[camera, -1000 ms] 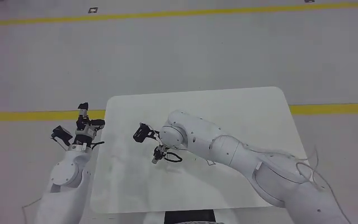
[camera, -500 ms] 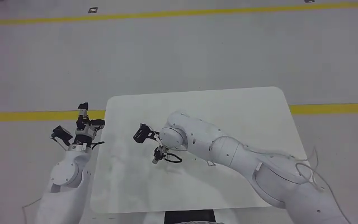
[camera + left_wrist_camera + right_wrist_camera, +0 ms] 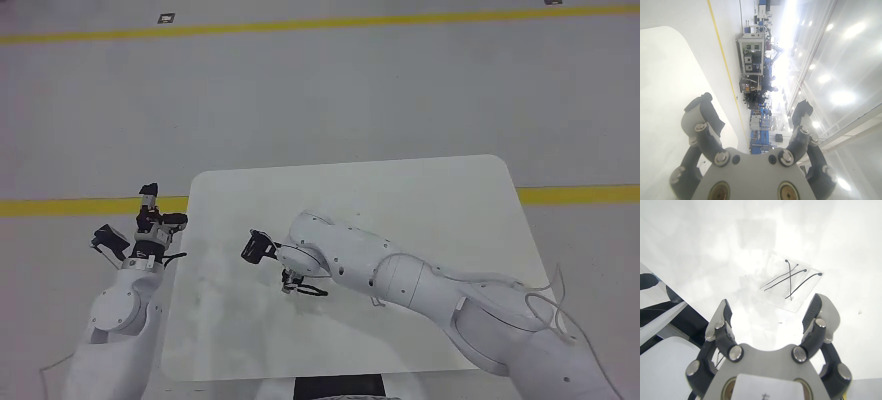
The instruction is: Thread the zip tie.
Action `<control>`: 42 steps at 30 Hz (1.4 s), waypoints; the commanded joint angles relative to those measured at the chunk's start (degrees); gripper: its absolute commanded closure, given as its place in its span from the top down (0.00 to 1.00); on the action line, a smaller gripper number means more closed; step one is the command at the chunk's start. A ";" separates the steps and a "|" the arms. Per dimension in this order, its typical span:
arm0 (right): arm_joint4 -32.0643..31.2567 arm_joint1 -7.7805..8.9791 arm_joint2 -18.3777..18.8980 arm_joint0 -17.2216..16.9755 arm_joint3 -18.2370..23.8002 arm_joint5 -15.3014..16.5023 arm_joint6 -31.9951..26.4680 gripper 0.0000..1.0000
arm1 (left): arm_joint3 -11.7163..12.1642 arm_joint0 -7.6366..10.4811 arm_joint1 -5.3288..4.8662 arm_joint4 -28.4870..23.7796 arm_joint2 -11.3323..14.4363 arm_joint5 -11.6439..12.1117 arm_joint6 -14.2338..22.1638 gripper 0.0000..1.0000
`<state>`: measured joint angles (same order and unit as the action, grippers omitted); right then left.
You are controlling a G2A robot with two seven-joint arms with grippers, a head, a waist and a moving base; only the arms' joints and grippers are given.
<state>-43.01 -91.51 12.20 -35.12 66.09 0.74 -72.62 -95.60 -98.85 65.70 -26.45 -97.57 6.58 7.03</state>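
So, right gripper (image 3: 770, 306) hangs over the table (image 3: 696, 247), jaws apart, nothing between them. Just ahead of it lie the zip ties (image 3: 791, 279): at least 3 black ones, maybe 4, on or in a clear sheet (image 3: 800, 302) — can't tell which. Left gripper (image 3: 755, 101) is also spread wide and empty, off the table's left edge, well apart from the ties, pointing out at the room.

Risks as I see them:
- Ties cross each other. Pinching 1 at the crossing likely drags a 2nd along.
- They're thin and lie flat. Fingers could close on the sheet instead, or skid it across the table.
- If the clear thing is a sleeve rather than a sheet, a plain pinch gets no tie out.
- Threading means tail into head — tiny slot, floppy strap. A grasp far from the tail lets it droop and miss.
- Left arm has a long way to come in, and a poor approach angle could twist the strap.
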 commanded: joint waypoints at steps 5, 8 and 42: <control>-0.05 0.01 0.09 -0.07 0.06 0.06 0.45 1.00 | 0.00 0.00 0.00 0.00 0.00 0.00 0.00 1.00; -0.37 0.10 0.65 -0.60 -0.03 0.86 1.79 1.00 | 0.00 0.00 0.00 0.00 0.00 0.00 0.00 1.00; -5.05 -3.92 3.60 -1.45 -7.64 3.07 0.92 0.30 | 0.00 0.00 0.00 0.00 0.00 0.00 0.00 1.00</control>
<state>-47.70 -95.42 15.75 -36.45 58.44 3.95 -71.71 -95.60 -98.85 65.70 -26.45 -97.57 6.58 7.03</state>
